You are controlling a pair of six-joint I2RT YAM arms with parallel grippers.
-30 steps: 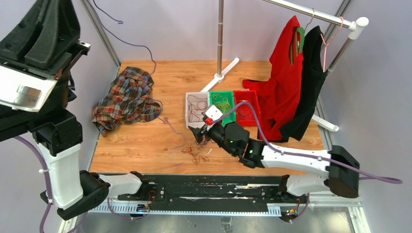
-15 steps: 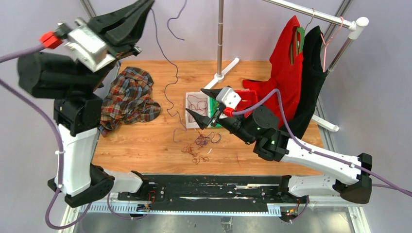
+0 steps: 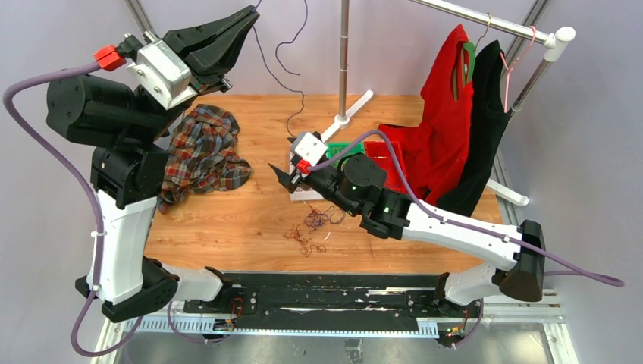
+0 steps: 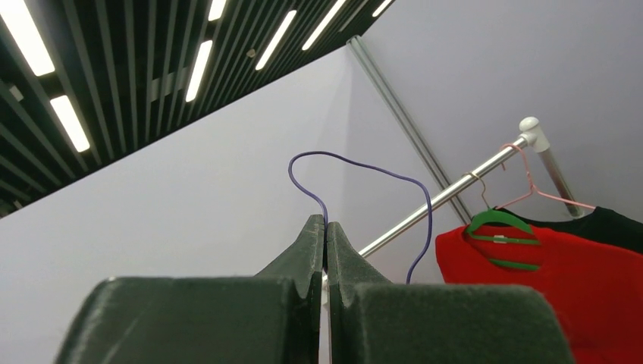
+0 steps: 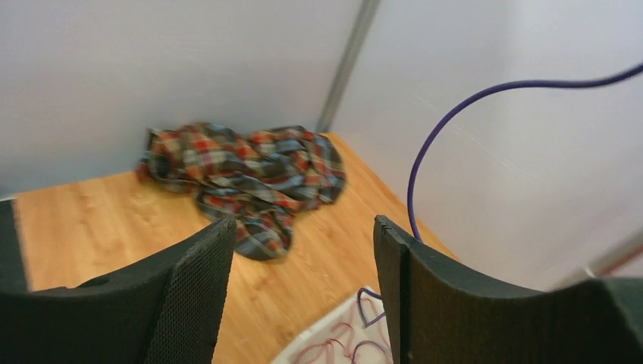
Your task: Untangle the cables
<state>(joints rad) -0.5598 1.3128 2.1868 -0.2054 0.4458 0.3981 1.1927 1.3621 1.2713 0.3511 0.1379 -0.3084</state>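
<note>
"Top external view first: where were the cables?"

"One purple cable hung in the air. It ran from the left gripper, which was raised high over the far left of the table, down in loose bends toward the grey tray. A small purple bunch and a dark red bunch lay loose on the wood, just beside each other and just in front of that tray."

"Condition of the left gripper?"

"Clenched. The left wrist view showed its fingers meeting at the tips with the purple cable pinched between them. The strand arched upward and then dropped to the right."

"And the right gripper?"

"Released. In the right wrist view its fingers stood wide apart with nothing between them, and the purple cable passed outside one finger. The gripper hung above the near left part of the grey tray, which held dark red strands."

"Surroundings?"

"A green tray and a red tray sat in a row to the right of the grey tray. A plaid shirt lay heaped at the left of the table. A red garment and a black garment hung from the rail at the right."
</note>
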